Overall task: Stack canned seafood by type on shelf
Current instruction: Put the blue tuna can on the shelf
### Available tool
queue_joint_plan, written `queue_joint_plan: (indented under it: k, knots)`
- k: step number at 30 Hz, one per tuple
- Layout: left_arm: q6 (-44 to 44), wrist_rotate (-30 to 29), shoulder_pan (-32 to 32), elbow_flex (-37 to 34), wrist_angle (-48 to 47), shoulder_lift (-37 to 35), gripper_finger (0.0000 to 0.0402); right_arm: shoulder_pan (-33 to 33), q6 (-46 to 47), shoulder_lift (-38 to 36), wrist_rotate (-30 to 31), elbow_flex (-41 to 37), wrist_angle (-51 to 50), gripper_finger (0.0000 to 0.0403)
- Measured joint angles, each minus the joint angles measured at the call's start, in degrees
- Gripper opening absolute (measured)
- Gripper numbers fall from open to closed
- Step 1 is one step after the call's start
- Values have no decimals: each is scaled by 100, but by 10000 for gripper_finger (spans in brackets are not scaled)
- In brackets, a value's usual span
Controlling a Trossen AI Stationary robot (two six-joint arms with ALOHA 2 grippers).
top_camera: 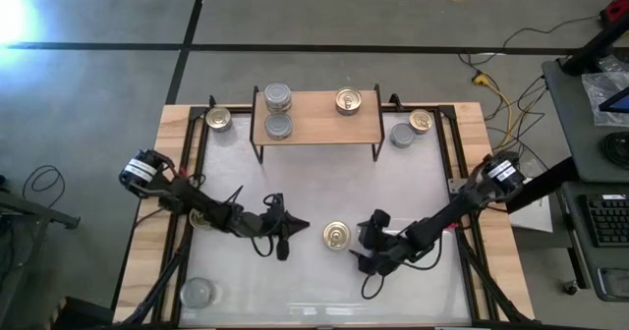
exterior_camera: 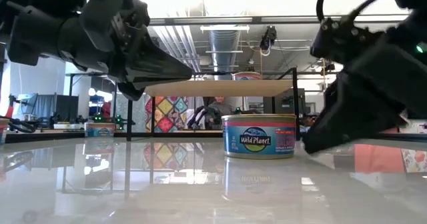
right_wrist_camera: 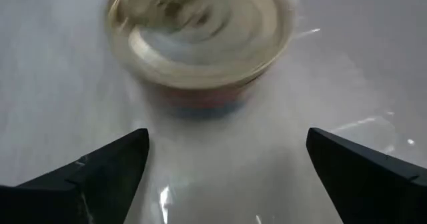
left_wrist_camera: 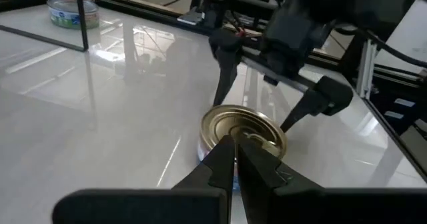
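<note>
In the right wrist view the gold-topped can [right_wrist_camera: 200, 41] is smeared with blur, its label unreadable and its top edge cut by the frame. The right gripper [right_wrist_camera: 227, 174] shows only two dark finger ends, the rest cut off below. In the low view both arms run out of the picture above (their upper links are unseen). On the shelf [top_camera: 316, 131], the high view shows the silver cans [top_camera: 279, 112] too small to read, as is the can near the table's front corner [top_camera: 198, 293].
</note>
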Motion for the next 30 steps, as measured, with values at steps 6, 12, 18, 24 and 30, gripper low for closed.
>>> queue_joint_plan:
  k: [6, 12, 18, 24, 30]
  knots:
    - [-18, -22, -123, 0, -9, 0, 2, -37, -737, 351, 186, -152, 1174, 400]
    - [-126, -41, -131, 0, -5, 204, 2, -119, -1148, 710, 381, -146, 1924, 400]
    - [-331, -394, -112, 279, -19, 1069, 2, -232, -1387, 810, 469, -130, 2448, 400]
    - [59, -511, 38, 943, 57, 1761, 2, -483, -1434, 810, 417, -87, 2548, 400]
    - [210, -627, 122, 1374, 14, 2158, 2, -592, -1504, 810, 470, -103, 2518, 400]
